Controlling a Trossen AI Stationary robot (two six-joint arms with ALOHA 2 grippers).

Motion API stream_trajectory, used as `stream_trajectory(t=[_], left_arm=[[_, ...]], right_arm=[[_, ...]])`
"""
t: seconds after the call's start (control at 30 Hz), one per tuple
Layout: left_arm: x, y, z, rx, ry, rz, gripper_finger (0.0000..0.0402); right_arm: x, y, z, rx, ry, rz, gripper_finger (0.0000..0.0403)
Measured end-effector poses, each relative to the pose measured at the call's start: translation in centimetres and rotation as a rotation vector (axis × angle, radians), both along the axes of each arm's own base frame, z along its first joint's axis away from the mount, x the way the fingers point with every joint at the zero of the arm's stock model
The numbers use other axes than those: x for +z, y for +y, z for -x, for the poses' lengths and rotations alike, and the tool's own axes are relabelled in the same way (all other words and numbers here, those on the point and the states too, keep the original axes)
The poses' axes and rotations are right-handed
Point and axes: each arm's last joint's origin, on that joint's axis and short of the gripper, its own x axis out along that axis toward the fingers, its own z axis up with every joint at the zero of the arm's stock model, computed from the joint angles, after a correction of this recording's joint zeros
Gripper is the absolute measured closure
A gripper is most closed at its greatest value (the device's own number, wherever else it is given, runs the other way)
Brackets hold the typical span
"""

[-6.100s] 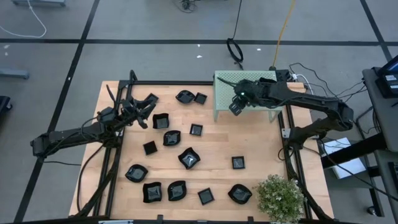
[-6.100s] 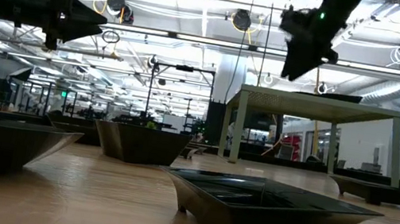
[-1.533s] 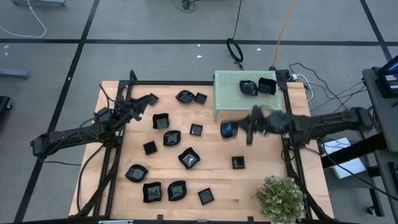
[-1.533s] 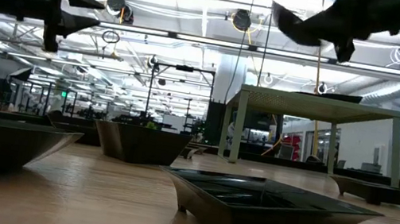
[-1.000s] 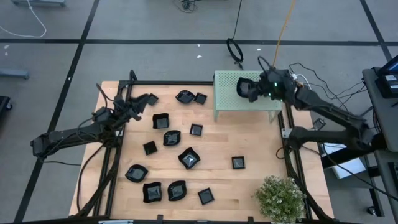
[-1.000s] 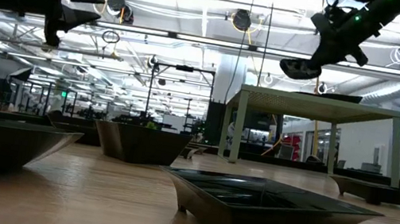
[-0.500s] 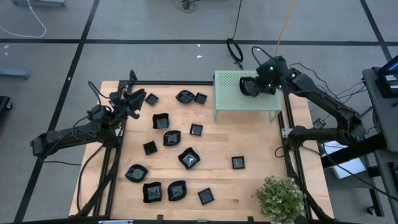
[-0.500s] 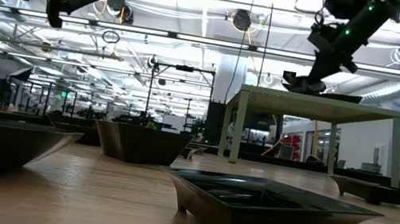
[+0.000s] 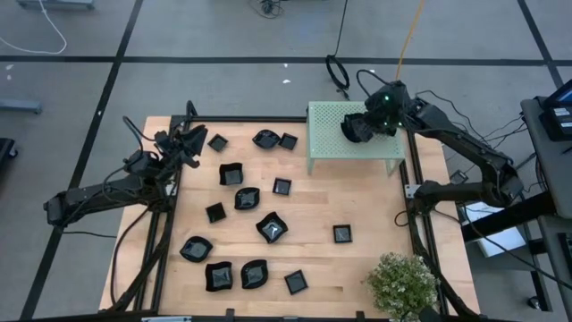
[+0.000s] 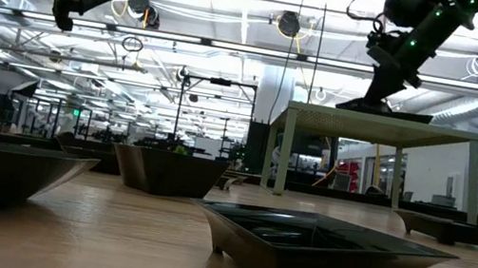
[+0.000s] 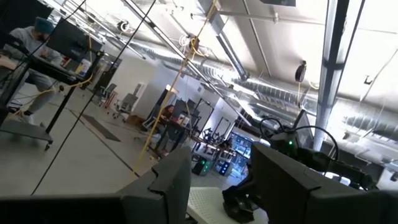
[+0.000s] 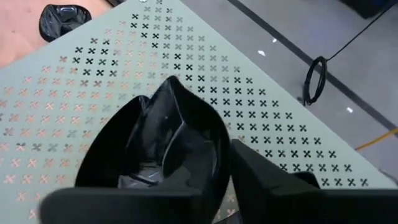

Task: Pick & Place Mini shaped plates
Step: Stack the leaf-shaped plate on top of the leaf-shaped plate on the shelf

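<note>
Several mini shaped plates, small glossy black dishes, lie scattered on the wooden table (image 9: 375,206), among them a square one (image 9: 231,173) and a wavy one (image 9: 272,227). My right gripper (image 9: 356,128) is over the pale green perforated box (image 9: 326,134) at the far right, shut on a rounded black plate (image 12: 155,143) that sits on the box's top. My left gripper (image 9: 190,143) hangs open above the table's far left corner, nothing between its fingers (image 11: 168,186). My right gripper has the rounded plate by its side wall (image 12: 219,152). One finger (image 12: 186,183) is inside the hollow and the other finger (image 12: 258,174) outside the rim. The fingers come slanting down from above. The plate sits upright with its base on the box's perforated top (image 12: 261,106).
A potted green plant (image 9: 402,282) stands at the near right corner. More plates sit at the far edge beside the box (image 9: 264,139) and along the near edge (image 9: 218,276). In the low view a square plate (image 10: 312,247) stands close in front.
My right gripper has come down with the rounded plate, from a little above the box until the plate rests on the box's top. My left gripper has risen a little over the far left of the table, still open.
</note>
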Motion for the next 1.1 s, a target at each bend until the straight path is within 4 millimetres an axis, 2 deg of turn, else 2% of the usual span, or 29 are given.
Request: stream_trajectory(t=[0.1, 0.3, 0.4, 0.57, 0.73, 0.93, 1.1], left_arm=[[0.0, 0.0, 0.0, 0.002, -0.003, 0.0, 0.0231], [0.0, 0.0, 0.0, 0.002, -0.004, 0.001, 0.0231], [0.0, 0.0, 0.0, 0.002, -0.003, -0.001, 0.0231], [0.0, 0.0, 0.0, 0.008, 0.019, -0.027, 0.0231], [0.0, 0.0, 0.0, 0.019, 0.037, -0.048, 0.0231], [0.0, 0.0, 0.0, 0.017, 0.035, -0.046, 0.0231], [0.0, 0.0, 0.0, 0.009, 0.026, -0.035, 0.0231]], right_arm=[[0.4, 0.0, 0.0, 0.013, -0.01, 0.035, 0.0316], [2.5, 0.8, 0.8, -0.007, -0.096, 0.161, 0.0261], [3.3, 1.7, 1.4, -0.007, -0.109, 0.205, 0.0254], [4.0, 3.4, 1.2, 0.049, -0.12, 0.237, 0.026], [3.0, 2.8, 0.8, -0.123, -0.045, 0.209, 0.0264], [0.8, 1.5, -0.6, -0.136, 0.033, 0.106, 0.0243], [-0.1, 0.4, -1.2, -0.155, 0.055, 0.089, 0.0216]])
